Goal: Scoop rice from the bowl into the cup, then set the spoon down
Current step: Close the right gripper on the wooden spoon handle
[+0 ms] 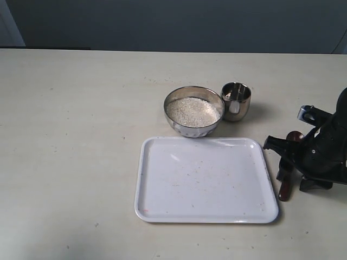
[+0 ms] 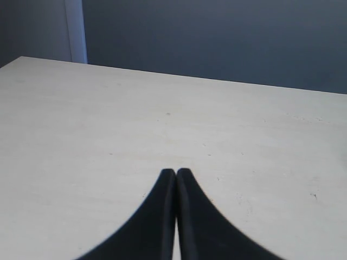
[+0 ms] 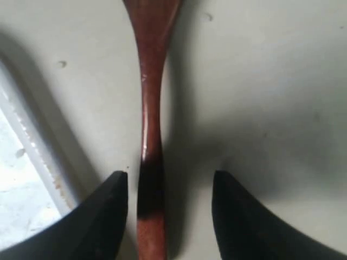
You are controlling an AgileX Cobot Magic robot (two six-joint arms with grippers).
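Observation:
The steel bowl (image 1: 186, 128) holds white rice (image 1: 193, 110) behind the tray. Just right of it stands the small steel cup (image 1: 237, 107). The reddish-brown wooden spoon (image 1: 284, 190) lies flat on the table right of the tray. My right gripper (image 1: 286, 158) is low over the spoon. In the right wrist view this gripper (image 3: 169, 176) is open and its fingers straddle the spoon's handle (image 3: 150, 108) without touching it; the handle lies nearer one finger. My left gripper (image 2: 176, 172) is shut with nothing in it, over bare table, and is outside the exterior view.
A white rectangular tray (image 1: 162, 208) with a few stray grains lies in front of the bowl. Its rim (image 3: 32, 146) runs close beside the spoon. The beige table (image 1: 70, 135) extends far to the left.

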